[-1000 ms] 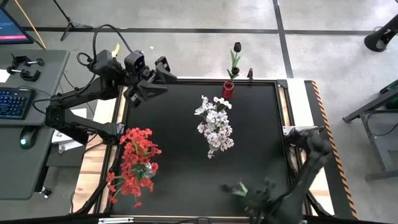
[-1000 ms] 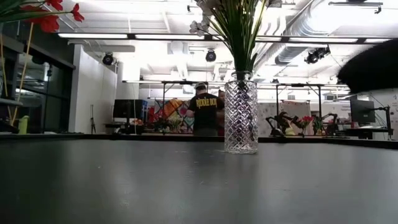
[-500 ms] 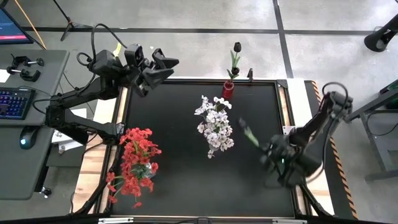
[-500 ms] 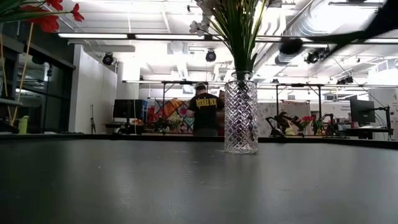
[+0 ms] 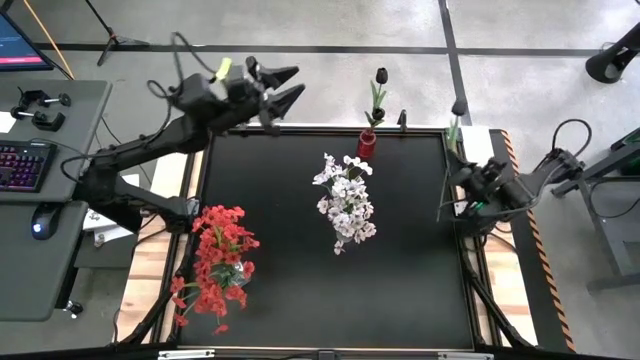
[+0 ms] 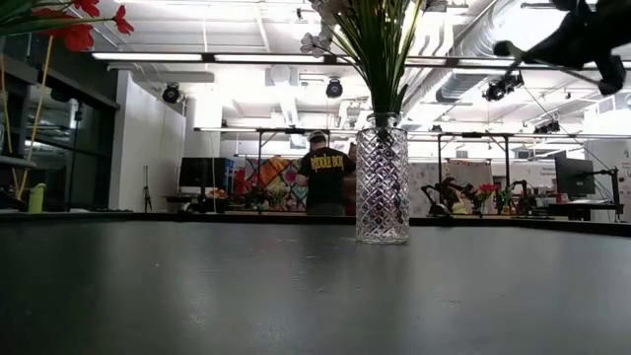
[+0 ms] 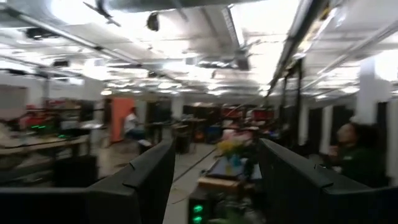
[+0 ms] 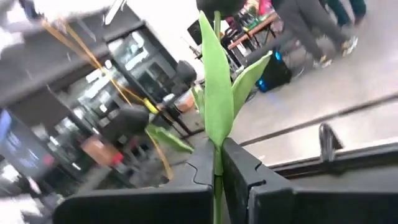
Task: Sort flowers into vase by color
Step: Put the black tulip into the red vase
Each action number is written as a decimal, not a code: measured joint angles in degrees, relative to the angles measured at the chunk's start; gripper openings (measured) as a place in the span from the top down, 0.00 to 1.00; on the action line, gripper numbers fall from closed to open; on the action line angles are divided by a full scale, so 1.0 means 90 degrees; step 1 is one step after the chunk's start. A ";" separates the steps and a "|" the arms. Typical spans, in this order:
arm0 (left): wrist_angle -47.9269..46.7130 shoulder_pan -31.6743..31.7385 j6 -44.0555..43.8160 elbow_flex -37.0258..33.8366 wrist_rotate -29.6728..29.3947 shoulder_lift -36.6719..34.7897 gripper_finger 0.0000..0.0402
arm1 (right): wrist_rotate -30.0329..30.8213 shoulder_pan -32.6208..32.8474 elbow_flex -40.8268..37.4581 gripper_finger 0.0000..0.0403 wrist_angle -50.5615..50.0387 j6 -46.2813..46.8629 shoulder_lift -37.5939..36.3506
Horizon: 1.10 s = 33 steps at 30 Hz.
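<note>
My right gripper (image 5: 452,188) hovers over the table's right edge, shut on a flower with a dark bloom (image 5: 458,107) and green leaves (image 8: 217,93). My left gripper (image 5: 298,80) is open in the air above the table's far left corner, with nothing between its fingers (image 7: 143,180). A second dark flower (image 5: 381,75) stands in a small red vase (image 5: 367,143) at the far edge. White flowers (image 5: 345,200) stand in a clear cut-glass vase (image 6: 383,177) mid-table. Red flowers (image 5: 220,255) stand at the near left. My right gripper pinches the flower's thin green stem (image 8: 216,163) between its two fingers, just below the leaves. The fingers lie across the stem and come roughly level from the table's right side. The flower is lifted clear, its bloom end pointing toward the far edge.
The black table top (image 5: 290,300) is bare between the vases. A desk with a keyboard (image 5: 22,165) stands to the left. In the low view a person (image 6: 325,177) stands in the room beyond the table.
My right gripper has swung from the table's near edge to its right edge and rolled over, carrying the dark flower clear of the table; the bloom now points toward the far edge. My left gripper has shifted a little toward the far edge and rolled, staying open.
</note>
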 joint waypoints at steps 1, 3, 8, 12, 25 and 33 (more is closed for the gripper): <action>0.0073 0.0141 -0.0011 0.0000 0.0024 0.0119 0.46 | 0.0014 0.0007 -0.0058 1.00 0.0060 0.0078 -0.0267; 0.0342 0.0486 -0.0199 0.0000 0.0230 0.0404 0.46 | 0.0017 0.0091 -0.0147 1.00 0.0667 -0.0088 -0.0581; 0.1468 0.1507 -0.1075 0.0313 0.1086 0.1174 0.46 | -0.0020 0.0166 -0.0106 1.00 0.4409 -0.3981 -0.0413; 0.1948 0.2102 -0.2005 0.0991 0.1747 0.1791 0.46 | -0.1229 -0.0433 0.0214 1.00 0.6288 -0.7314 -0.0341; 0.1964 0.2008 -0.3168 0.2256 0.2117 0.2771 0.46 | -0.8879 -0.5791 -0.0259 1.00 1.0424 -1.1113 -0.0161; 0.1926 0.1866 -0.3149 0.2263 0.2092 0.2757 0.46 | -1.1903 -0.9141 -0.1322 1.00 1.5682 -0.9235 0.2537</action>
